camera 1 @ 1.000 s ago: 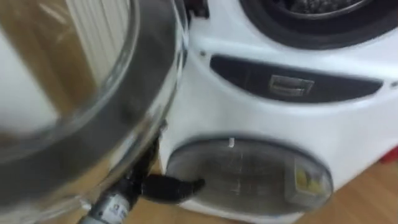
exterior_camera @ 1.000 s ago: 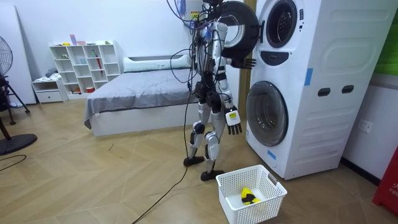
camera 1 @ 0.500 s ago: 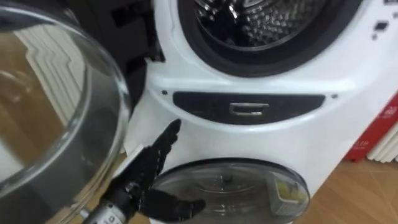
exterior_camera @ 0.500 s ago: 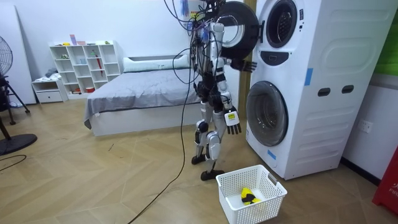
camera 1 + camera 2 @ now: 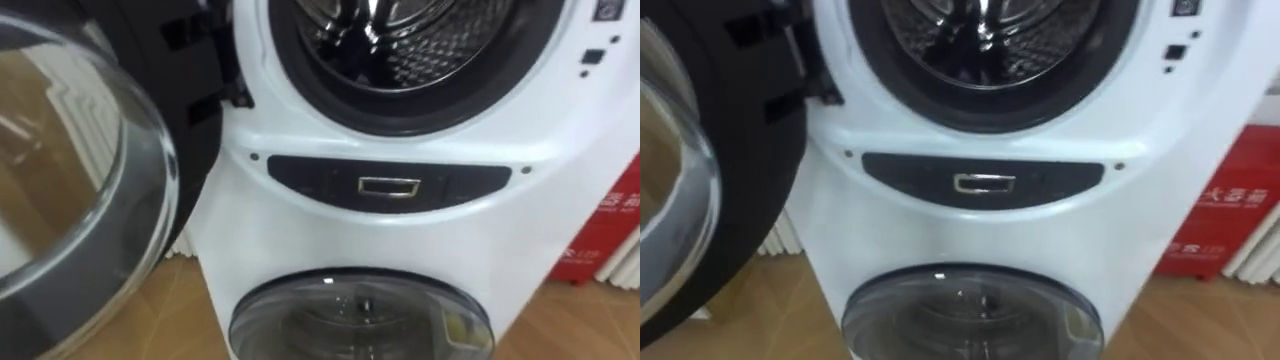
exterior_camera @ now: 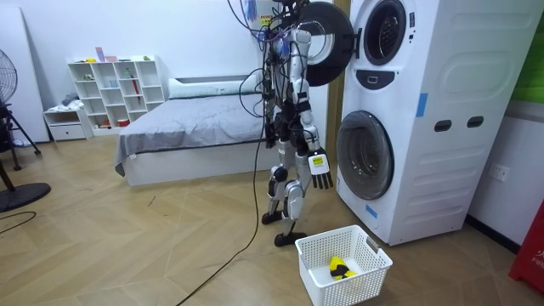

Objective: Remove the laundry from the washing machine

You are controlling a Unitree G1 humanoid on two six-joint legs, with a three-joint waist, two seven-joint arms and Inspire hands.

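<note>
Left arm lowered; two washers (image 6: 425, 119), one door (image 5: 80, 180) open.

No print is coming through clearly enough to read. White characters are showing on a red object (image 5: 600, 235) to the right of the washing machine (image 5: 400, 240), too blurred to make out. A small plate (image 5: 388, 187) is sitting on the dark panel (image 5: 300, 178) on the machine's front, its marks illegible.
</note>
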